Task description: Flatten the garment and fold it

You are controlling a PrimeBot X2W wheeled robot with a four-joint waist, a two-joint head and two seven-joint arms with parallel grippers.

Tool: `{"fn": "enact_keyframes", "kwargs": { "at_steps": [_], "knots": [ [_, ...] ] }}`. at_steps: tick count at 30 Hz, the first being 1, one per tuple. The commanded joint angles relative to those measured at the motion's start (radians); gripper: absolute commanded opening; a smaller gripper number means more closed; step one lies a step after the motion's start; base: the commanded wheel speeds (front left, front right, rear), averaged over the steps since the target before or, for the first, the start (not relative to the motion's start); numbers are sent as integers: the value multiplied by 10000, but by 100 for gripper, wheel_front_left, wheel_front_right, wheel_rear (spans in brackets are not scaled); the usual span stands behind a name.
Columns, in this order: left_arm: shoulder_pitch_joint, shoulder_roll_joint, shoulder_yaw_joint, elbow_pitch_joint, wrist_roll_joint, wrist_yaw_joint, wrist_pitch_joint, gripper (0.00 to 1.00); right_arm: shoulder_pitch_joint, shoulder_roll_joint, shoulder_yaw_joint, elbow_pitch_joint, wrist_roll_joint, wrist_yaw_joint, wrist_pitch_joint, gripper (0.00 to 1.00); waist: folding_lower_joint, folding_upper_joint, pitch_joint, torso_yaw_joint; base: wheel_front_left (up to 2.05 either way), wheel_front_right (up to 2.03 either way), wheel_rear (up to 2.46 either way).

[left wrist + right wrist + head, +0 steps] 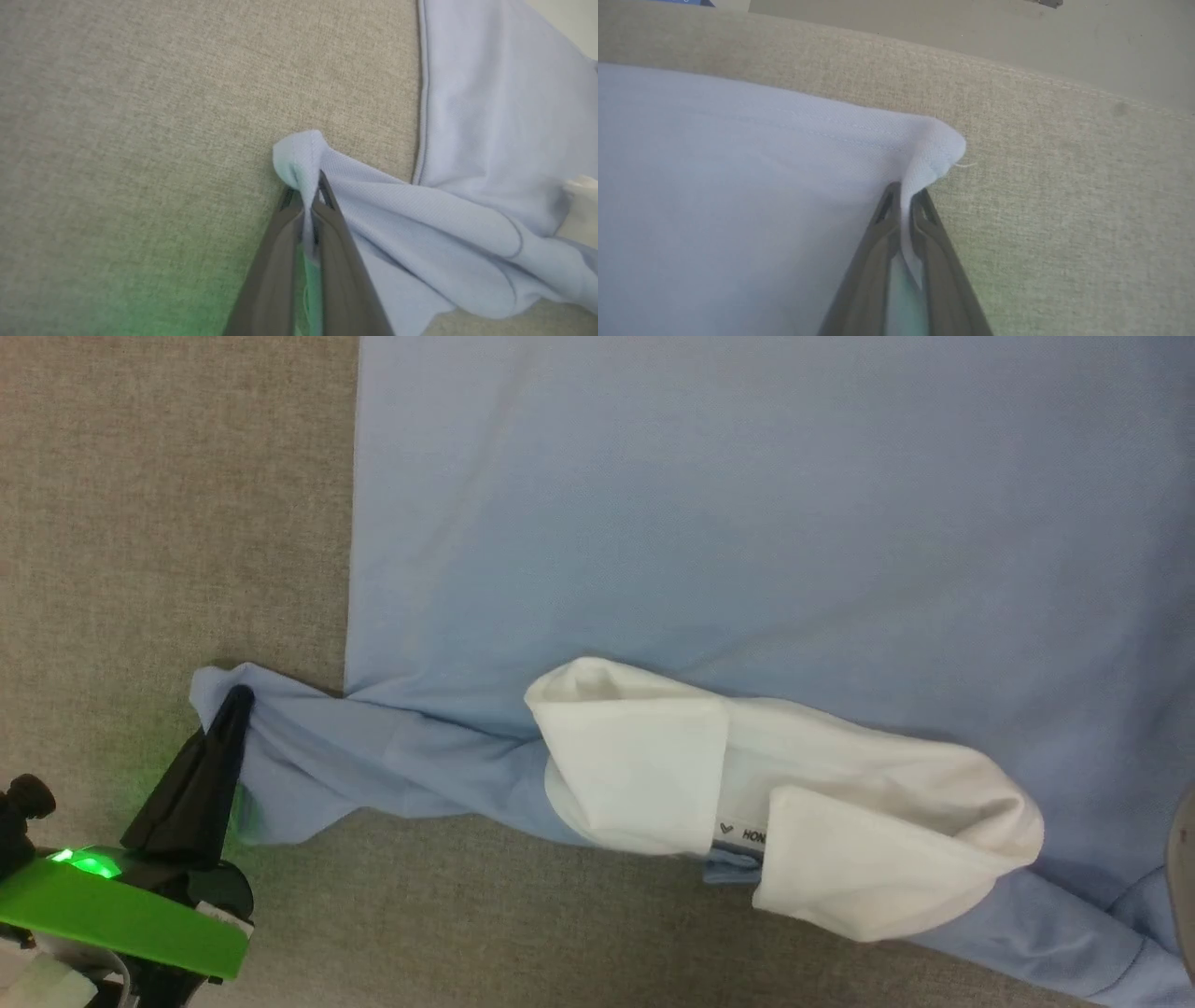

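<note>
The big tan table (pixel 140 523) lies under everything. The garment (pixel 747 523) is spread out on it. Most of its wide blue body is smooth and reaches up and away from the left jaws. Its sleeve (pixel 373 756) is twisted and bunched. It runs from the left jaws over to the white part (pixel 635 775), which is floppy and folded over on itself, with a small label (pixel 742 833) peeking out. The left gripper (pixel 306 198) has its jaws pressed together on the very end of the sleeve, and a little loop of blue cloth sticks out past the tips. The right gripper (pixel 903 196) has its jaws pinching a corner of the garment. A small bump of cloth pokes up past the tips, and the smooth blue sheet lies to the left of those jaws in that view. I think this is the flattening step, not folding yet, because the sleeve and the white part are messy. Next, I think the two grippers need to pull gently away from each other so the cloth goes tight and flat. If they pull too hard, the cloth might slip out of the jaws.
</note>
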State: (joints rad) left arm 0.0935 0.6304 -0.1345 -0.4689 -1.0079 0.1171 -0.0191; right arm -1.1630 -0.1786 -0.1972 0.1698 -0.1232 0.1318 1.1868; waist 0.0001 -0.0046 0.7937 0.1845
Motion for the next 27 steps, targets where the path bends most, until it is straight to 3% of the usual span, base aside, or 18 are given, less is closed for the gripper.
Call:
{"fn": "enact_keyframes", "kwargs": {
  "at_steps": [1,9,14,21,27],
  "knots": [
    [143,44,4,125,-77,124,51,0,435,2,-69,144,11,-11,212,0,-1,46,-51,-24,0,0,0],
    [-270,37,-339,645,23,-21,228,0,453,-39,-190,-443,279,-11,-790,0,-1,46,-1039,-352,0,0,0],
    [-705,-17,-784,1226,204,-72,496,0,1107,-620,106,-682,973,-11,-1172,0,-1,46,-2320,-723,0,0,0],
    [-978,-177,-1378,1908,501,153,875,0,3221,-1678,353,-1290,2504,-11,-1020,0,-1,46,-4376,-1446,0,0,0],
    [-1174,-376,-1914,2280,816,349,1140,0,5664,-1839,195,-2142,3710,-11,-861,0,-1,46,-5746,-1890,0,0,0]
  ]
}}
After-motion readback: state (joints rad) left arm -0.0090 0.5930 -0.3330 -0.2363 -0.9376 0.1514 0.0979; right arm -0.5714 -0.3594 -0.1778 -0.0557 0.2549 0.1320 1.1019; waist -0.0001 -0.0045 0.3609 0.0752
